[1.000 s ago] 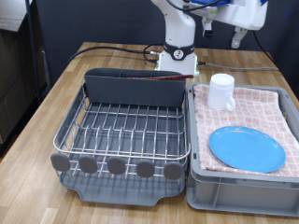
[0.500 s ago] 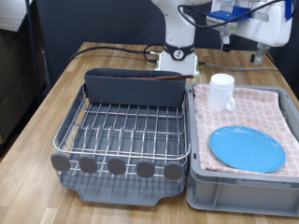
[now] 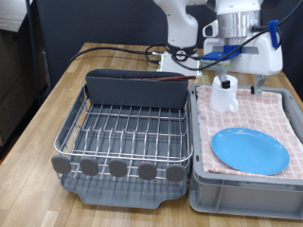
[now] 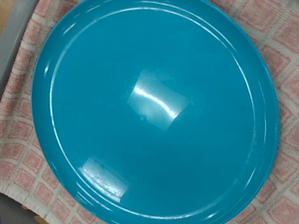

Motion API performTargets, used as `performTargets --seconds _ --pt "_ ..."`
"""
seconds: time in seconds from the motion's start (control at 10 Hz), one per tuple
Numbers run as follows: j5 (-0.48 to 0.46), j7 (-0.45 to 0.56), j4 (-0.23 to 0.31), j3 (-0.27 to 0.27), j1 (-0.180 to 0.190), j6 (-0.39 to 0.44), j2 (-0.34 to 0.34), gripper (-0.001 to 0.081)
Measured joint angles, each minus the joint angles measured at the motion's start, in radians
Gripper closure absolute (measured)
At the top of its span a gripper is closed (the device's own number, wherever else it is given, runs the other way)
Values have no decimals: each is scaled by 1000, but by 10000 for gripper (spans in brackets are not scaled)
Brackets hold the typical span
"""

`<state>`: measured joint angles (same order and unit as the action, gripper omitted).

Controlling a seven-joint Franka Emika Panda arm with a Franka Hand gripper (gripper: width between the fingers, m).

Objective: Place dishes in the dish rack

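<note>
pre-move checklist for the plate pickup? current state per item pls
1. Blue plate lying flat on the pink checkered cloth in the grey crate: ok.
2. Plate fills the wrist view, so the camera faces it: ok.
3. Gripper above the crate, holding nothing visible: ok.
4. Finger opening: fully open.
5. White mug stands close under the gripper, collision margin: cannot tell.
6. Dish rack wire grid holds no dishes: ok.

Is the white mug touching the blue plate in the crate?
Apart. The exterior view shows pink checkered cloth between the mug and the plate.
</note>
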<state>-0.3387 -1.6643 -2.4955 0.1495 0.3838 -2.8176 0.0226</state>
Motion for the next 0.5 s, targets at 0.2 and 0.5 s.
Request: performTargets --seconds 0.2,0.5 --pt "-73 90 -4 -4 2 -41 -22 3" --pt "-232 219 -8 -12 3 -45 -23 3"
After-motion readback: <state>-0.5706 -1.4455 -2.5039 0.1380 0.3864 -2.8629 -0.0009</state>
